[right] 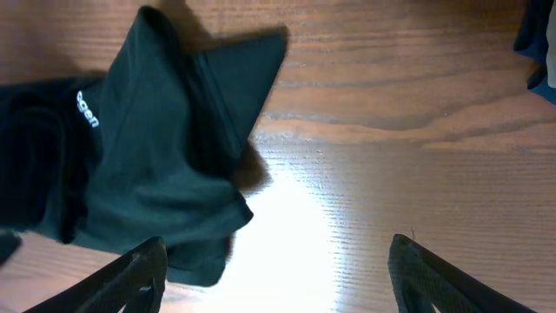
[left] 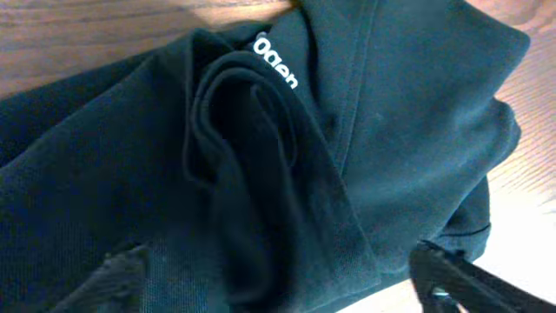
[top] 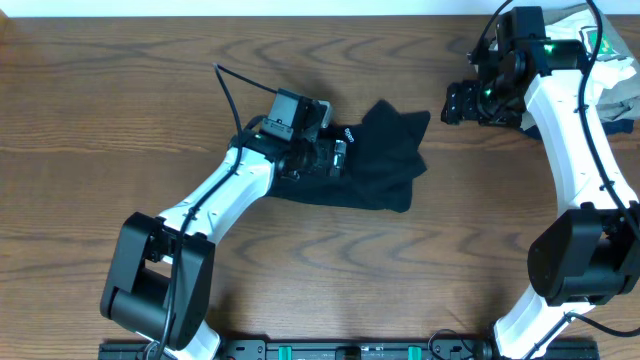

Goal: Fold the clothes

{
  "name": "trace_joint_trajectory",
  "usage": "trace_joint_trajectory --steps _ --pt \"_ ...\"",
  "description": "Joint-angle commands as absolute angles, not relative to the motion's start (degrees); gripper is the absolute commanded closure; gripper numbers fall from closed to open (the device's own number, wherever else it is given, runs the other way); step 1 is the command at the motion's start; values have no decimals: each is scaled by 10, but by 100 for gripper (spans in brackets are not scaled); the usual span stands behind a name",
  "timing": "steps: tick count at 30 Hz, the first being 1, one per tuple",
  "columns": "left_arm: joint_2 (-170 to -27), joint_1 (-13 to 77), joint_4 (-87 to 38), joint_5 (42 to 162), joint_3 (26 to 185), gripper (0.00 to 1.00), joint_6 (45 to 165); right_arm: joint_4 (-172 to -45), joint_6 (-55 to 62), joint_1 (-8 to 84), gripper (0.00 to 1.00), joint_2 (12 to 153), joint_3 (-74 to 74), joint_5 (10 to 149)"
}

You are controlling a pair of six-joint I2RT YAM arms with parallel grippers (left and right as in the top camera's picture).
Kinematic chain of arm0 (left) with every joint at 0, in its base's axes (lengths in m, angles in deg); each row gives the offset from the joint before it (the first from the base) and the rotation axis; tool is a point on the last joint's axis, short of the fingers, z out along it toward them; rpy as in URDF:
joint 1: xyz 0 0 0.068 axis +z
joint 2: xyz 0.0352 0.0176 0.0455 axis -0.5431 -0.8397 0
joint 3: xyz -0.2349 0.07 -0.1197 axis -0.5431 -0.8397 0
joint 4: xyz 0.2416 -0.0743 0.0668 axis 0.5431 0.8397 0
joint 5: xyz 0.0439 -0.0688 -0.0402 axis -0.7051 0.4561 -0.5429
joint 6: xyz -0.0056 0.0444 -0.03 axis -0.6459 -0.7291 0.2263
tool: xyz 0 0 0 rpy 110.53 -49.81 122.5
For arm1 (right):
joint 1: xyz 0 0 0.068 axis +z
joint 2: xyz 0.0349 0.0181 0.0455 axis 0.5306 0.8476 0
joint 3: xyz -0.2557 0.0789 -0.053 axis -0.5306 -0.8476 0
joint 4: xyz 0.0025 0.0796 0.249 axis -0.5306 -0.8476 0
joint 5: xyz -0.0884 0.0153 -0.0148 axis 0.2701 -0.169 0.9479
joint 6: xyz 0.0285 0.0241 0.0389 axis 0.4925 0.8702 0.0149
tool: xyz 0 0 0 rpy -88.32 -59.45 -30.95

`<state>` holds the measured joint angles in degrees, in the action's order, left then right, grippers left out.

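Two sets of jaws stand spread wide. The left gripper (left: pixel 287 283) sits low over the crumpled black polo shirt (top: pixel 385 155) at mid-table, straddling its folds. The right gripper (right: pixel 276 274) hangs empty over the wooden table (top: pixel 110 110) just beside the shirt.
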<state>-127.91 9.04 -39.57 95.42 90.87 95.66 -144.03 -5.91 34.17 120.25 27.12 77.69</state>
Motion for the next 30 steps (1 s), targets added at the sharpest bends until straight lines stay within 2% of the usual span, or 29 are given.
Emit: trace_joint_trajectory --steps 1,6,16,24,28,30 --pt "-1275 95 -389 958 917 2 960 -1436 -30 335 21 1212 276 758" --pt "-1234 129 -345 958 919 2 959 -1427 -30 344 21 1251 275 711" --pt "-1163 254 -237 957 919 2 930 -1387 15 366 22 1362 275 640" --pt "-1163 280 -197 914 919 2 926 -1344 33 385 23 1420 274 605" --pt "-1163 280 -197 912 919 2 926 -1307 37 389 28 1441 273 609" --pt "-1163 280 -197 912 919 2 926 -1294 39 389 39 1447 273 621"
